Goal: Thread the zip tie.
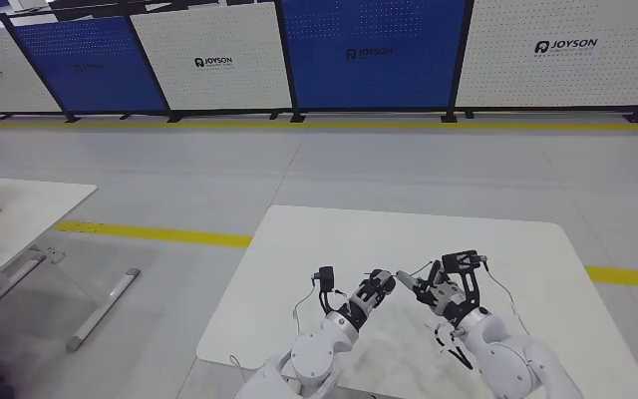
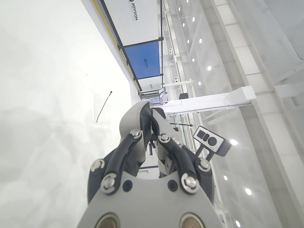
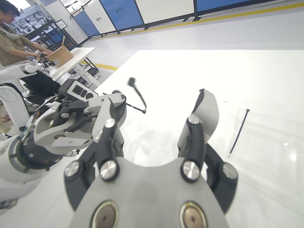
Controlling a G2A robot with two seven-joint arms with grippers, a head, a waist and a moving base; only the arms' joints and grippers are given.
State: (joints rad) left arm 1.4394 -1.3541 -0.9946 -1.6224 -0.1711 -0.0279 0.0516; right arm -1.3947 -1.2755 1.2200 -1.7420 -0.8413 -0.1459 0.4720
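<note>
From the top, my left gripper (image 1: 384, 283) and right gripper (image 1: 423, 286) stand tip toward tip over the white table (image 1: 498, 239), open hall behind. From the left wrist, my fingers (image 2: 129, 122) are pressed together; a spare zip tie (image 2: 104, 106) lies flat beyond. From the right wrist, the left gripper pinches the zip tie (image 3: 139, 92), bent upward to its head (image 3: 131, 81), beside my wide-open right fingers (image 3: 206, 110).

From above, too thin to make out: zip tie (image 3: 139, 95). From the right wrist, blurred at its head, tail sticking out beyond the pinch of the left gripper (image 3: 121, 105). Cropped at 6 o'clock from above: left arm (image 1: 317, 351), right arm (image 1: 503, 351).
</note>
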